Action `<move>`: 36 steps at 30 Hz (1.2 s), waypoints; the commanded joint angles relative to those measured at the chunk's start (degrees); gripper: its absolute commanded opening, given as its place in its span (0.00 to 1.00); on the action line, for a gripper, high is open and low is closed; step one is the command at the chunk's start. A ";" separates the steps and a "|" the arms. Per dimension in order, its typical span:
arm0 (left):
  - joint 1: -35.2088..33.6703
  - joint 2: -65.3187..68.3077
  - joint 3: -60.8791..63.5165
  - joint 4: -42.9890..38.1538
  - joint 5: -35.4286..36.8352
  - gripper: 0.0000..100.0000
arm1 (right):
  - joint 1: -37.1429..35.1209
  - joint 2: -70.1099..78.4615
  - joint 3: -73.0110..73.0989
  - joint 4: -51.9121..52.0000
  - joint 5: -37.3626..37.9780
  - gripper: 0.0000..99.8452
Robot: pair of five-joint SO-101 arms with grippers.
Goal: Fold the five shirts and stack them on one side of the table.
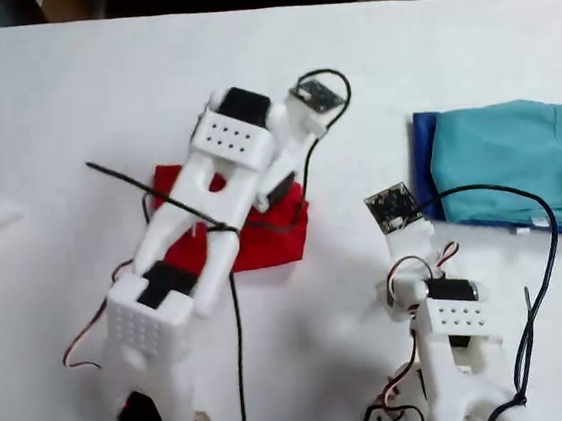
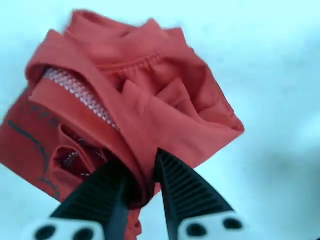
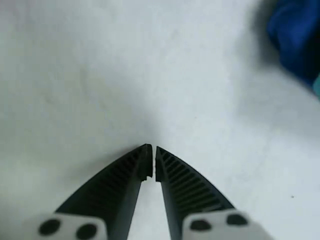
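The soft, limp red shirt (image 2: 135, 100), well apart from the stack (image 1: 507, 157), is pinched at what seems a fold by the left hand (image 2: 140, 165); the right hand (image 3: 151, 150) is pressed together.

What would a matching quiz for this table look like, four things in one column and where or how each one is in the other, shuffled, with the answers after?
Column one:
1. red shirt
2. teal shirt
3. blue shirt
4. right gripper

Column two:
A. shut over bare table
B. lying under another shirt
C. pinched by the left gripper
D. lying on top of another shirt

Pairs: 1-C, 2-D, 3-B, 4-A.
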 commanded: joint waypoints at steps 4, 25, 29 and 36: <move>0.26 0.00 -4.70 0.09 0.00 0.03 | 0.13 -1.54 -0.26 -0.84 -0.35 0.03; -5.89 -4.48 -14.11 1.93 -0.18 0.31 | 0.13 -1.54 -0.18 -0.84 -0.35 0.03; -18.37 -6.51 -17.01 2.11 -0.09 0.23 | 0.13 -1.54 -0.09 -0.84 -0.35 0.02; -44.31 -8.88 -17.01 2.02 -2.99 0.02 | 0.04 -1.54 -0.09 -0.84 -0.26 0.02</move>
